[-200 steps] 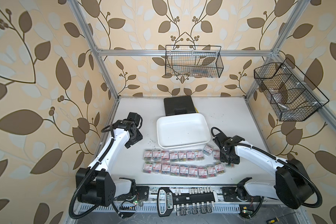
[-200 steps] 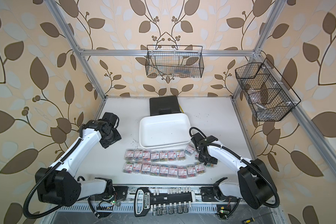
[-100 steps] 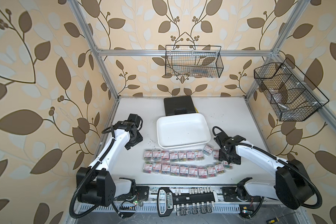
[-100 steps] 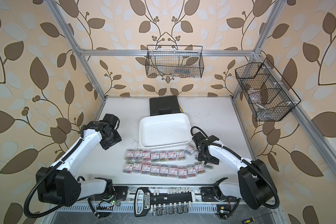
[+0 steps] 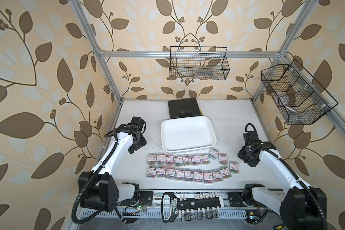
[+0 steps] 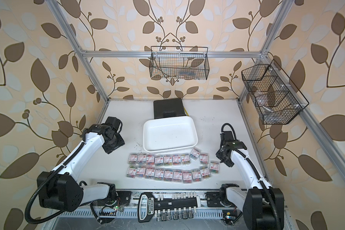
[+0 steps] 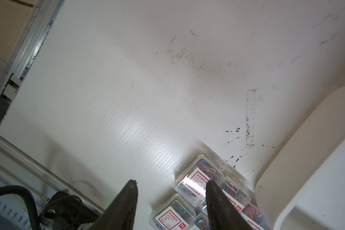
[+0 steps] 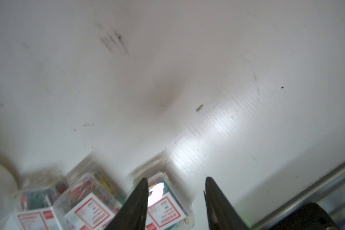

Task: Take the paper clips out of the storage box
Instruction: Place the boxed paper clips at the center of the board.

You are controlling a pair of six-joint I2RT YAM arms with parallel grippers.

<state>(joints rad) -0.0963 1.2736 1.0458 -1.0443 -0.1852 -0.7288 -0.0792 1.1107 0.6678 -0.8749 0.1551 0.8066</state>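
In both top views I see the storage box [image 5: 187,147] sitting mid-worktop [image 5: 237,123], just in front of the black case [image 5: 183,108]. The paper clip boxes [image 5: 188,160] lie outside it on the worktop, in two rows just before its near wall. The right end of the rows curves, and one box there sits askew. The left tool [image 5: 133,150] hangs off the left end of the rows and the right tool [image 5: 248,160] is beside the right end, neither touching a box. From up here the wrists hide the fingertips, so I cannot read either grip.

The left wrist view fills that in. The left tool [image 7: 170,184] stands released, its dark fingers apart with nothing gripped. Below the gap I see the end of the rows [image 7: 197,177] and a rounded corner of the storage box [image 7: 307,159].

The right wrist view is smeared, yet the right tool [image 8: 176,182] is plainly released too. One clip box [image 8: 163,201] shows partly behind a finger, with more beside it.

Against a second ago, the right tool has drawn back off the rows' right end, uncovering the last box. The left arm has not shifted.
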